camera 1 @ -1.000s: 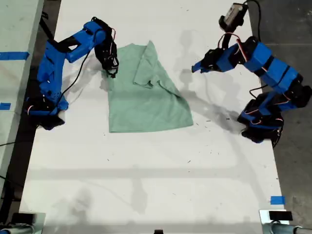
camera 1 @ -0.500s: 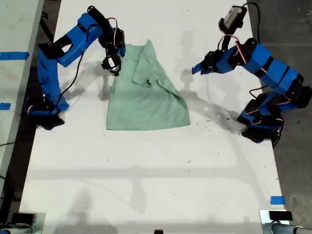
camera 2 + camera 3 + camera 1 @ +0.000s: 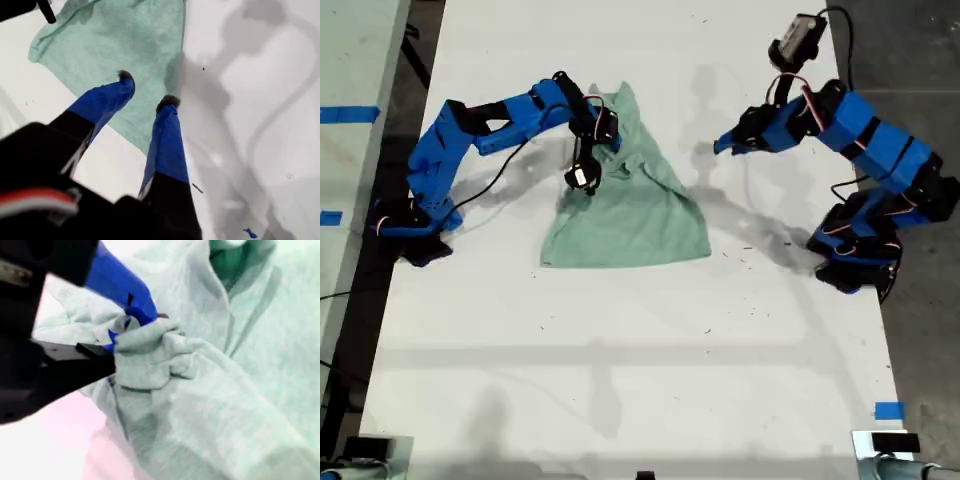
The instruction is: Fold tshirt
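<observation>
Dragged rightward over the cloth, my second gripper (image 3: 588, 176) now carries a bunched edge of the tshirt (image 3: 630, 215).
From the exterior view's left: that claw is clamped on the fabric; the tshirt lies mid-table (image 3: 620, 350), partly folded; my first gripper (image 3: 720, 143) hangs at the right, jaws parted, empty.

The scene is seen from overhead in the exterior view, looking straight down on the white table (image 3: 620, 380) with an arm at each side. The first wrist view is aimed down past open blue fingers (image 3: 167, 135) from above the table; the second is held very close. The tshirt (image 3: 640, 215) is shared by all three.
</observation>
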